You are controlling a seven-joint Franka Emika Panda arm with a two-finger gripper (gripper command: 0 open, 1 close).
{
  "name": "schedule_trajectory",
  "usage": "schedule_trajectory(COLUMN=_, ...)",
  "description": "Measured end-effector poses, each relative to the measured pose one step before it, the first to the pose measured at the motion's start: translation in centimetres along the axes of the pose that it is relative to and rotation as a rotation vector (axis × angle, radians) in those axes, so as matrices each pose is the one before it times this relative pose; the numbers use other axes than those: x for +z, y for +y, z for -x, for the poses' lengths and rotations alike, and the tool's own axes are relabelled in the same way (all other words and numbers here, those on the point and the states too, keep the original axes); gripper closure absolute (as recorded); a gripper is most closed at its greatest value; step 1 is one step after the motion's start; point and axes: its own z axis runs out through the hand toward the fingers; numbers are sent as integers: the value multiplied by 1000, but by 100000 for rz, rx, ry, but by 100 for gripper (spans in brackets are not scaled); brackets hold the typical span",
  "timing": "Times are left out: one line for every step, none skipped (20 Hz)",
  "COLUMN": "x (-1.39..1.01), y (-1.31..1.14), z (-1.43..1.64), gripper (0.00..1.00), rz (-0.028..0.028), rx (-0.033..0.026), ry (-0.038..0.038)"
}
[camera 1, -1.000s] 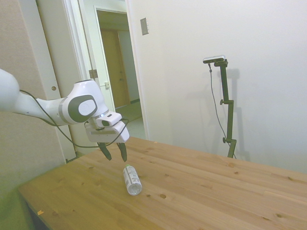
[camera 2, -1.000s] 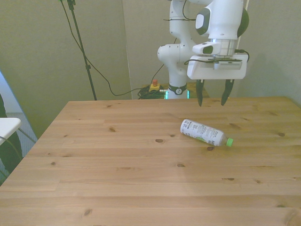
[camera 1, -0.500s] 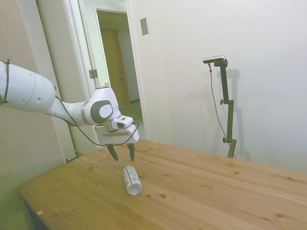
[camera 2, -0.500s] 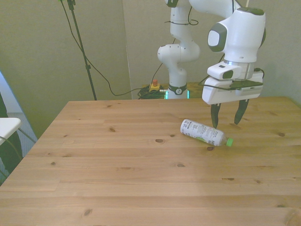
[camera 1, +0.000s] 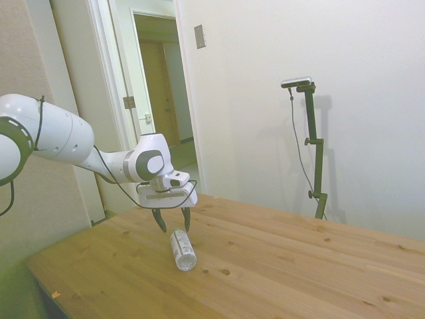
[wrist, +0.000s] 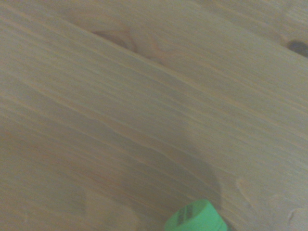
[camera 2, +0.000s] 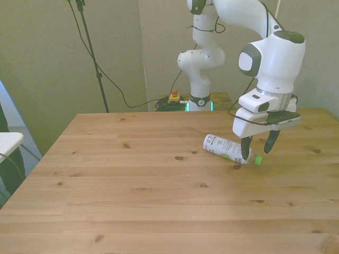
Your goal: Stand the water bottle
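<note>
A: Item 1, surface?
B: 1 wooden table, pale pine planks with dark knots, seen close and blurred in the wrist view.

A: Item 2, task object?
B: 1 water bottle, clear plastic with white label, lying on its side on the table. In the front view it sits at about 3 o'clock from the table's middle, green cap pointing to 4 o'clock. In the side view the water bottle lies near the table's left part. The wrist view catches only the cap.

A: Item 3, end effector?
B: 1 gripper on the white arm, fingers spread apart and pointing down, 1 on each side of the bottle's cap end, low over the table. Contact with the bottle cannot be judged. In the side view the gripper hangs just above the bottle's far end.

A: Item 4, room?
B: Plain white wall with 1 small grey wall plate; 1 open doorway at 10 o'clock in the side view, showing a wooden door beyond. Black cables hang behind the table in the front view.
</note>
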Motion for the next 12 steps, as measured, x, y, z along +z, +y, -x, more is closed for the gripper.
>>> schedule_trajectory(x=38, y=-133, z=-22, gripper=0, rz=365, rx=-769, ry=-332)
schedule_trajectory(x=76, y=-79, z=-35, gripper=0, rz=290, rx=-772, ry=-181)
schedule_trajectory(x=164, y=-45, z=-32, gripper=0, rz=386, rx=-938, ry=-83)
schedule_trajectory(x=198, y=-66, z=-8, gripper=0, rz=562, rx=-1033, ry=23)
schedule_trajectory(x=218, y=-60, z=-15, gripper=0, rz=776, rx=-881, ry=146)
schedule_trajectory(x=238, y=-80, z=-20, gripper=0, rz=705, rx=-760, ry=71)
schedule_trajectory(x=230, y=-79, z=-20, gripper=0, rz=617, rx=-575, ry=33)
schedule_trajectory(x=227, y=-44, z=-54, gripper=0, rz=371, rx=-242, ry=-103)
schedule_trajectory(x=217, y=6, z=-122, gripper=100, rz=282, rx=-28, ry=-57)
schedule_trajectory(x=190, y=49, z=-130, gripper=100, rz=184, rx=128, ry=-94)
schedule_trajectory(x=191, y=78, z=-174, gripper=100, rz=117, rx=242, ry=-47)
schedule_trajectory(x=180, y=60, z=-164, gripper=100, rz=47, rx=183, ry=134)
